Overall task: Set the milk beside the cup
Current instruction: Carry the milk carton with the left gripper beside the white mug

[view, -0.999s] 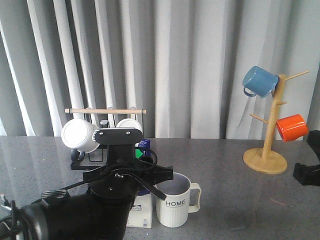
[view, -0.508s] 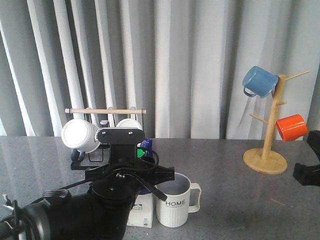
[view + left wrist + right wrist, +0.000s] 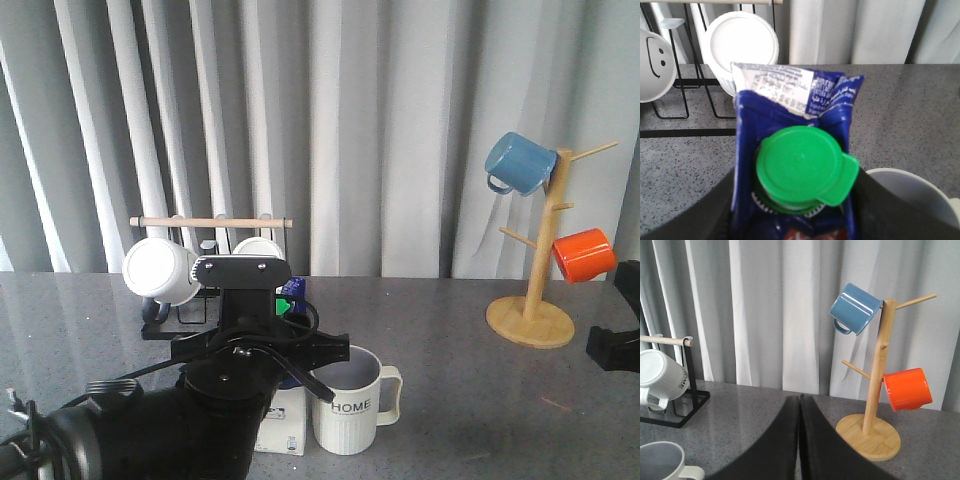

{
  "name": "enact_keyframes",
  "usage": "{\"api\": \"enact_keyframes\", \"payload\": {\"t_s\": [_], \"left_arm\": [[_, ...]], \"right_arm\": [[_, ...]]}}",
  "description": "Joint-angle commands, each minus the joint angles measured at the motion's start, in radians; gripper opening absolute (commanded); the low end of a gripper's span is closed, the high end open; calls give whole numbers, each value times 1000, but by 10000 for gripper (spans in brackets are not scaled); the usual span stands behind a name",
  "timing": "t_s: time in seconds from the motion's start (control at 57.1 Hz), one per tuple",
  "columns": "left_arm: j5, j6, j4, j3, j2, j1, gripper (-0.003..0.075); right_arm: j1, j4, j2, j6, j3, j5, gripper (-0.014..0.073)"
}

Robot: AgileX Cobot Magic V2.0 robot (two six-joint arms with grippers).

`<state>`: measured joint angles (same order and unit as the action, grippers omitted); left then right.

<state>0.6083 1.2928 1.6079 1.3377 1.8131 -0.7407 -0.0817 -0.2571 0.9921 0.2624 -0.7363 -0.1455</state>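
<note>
The black left arm fills the lower left of the front view and hides most of the tall blue-and-white gable-top milk carton (image 3: 284, 420); only its white base and a sliver of blue top with the green cap show. In the left wrist view the left gripper (image 3: 795, 220) has a dark finger on either side of the carton, pinching it just under the round green cap (image 3: 802, 170), though the fingers' near ends are cut off at the bottom edge. The carton stands on the table touching or just beside the pale ribbed mug with dark "HOME" lettering (image 3: 352, 408), to its left in the frame. The right gripper (image 3: 799, 440) has its two dark fingers pressed together with nothing between them; in the front view only a black part of that arm shows at the right edge. Farther back, a black wire rack with a wooden rail (image 3: 212, 222) holds white mugs, and at right a wooden mug tree (image 3: 540, 290) carries a blue mug (image 3: 518, 162) and an orange mug (image 3: 584, 254). The speckled dark grey tabletop (image 3: 450, 330) meets pale grey pleated curtains (image 3: 380, 120).
</note>
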Motion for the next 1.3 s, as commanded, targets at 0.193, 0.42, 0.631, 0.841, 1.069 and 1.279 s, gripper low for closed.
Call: {"api": "enact_keyframes", "payload": {"t_s": [0.193,0.42,0.631,0.841,1.069,1.279], "left_arm": [[-2,-6,-22,32,-36,-7,428],[-1,-6,-22,32,-36,-7,433],[4,-6,-22,32,-36,-7,433],[13,-6,-22,32,-39,-7,433],[54,-6,-23,44,-62,-6,433],[60,-6,-23,44,-78,-6,435]], "right_arm": [[5,-8,-15,-2,-28,-69,-8],[5,-8,-15,-2,-28,-71,-8],[5,-8,-15,-2,-28,-71,-8],[5,-8,-15,-2,-28,-71,-8],[5,-8,-15,-2,-28,-70,-8],[5,-8,-15,-2,-28,-70,-8]]}}
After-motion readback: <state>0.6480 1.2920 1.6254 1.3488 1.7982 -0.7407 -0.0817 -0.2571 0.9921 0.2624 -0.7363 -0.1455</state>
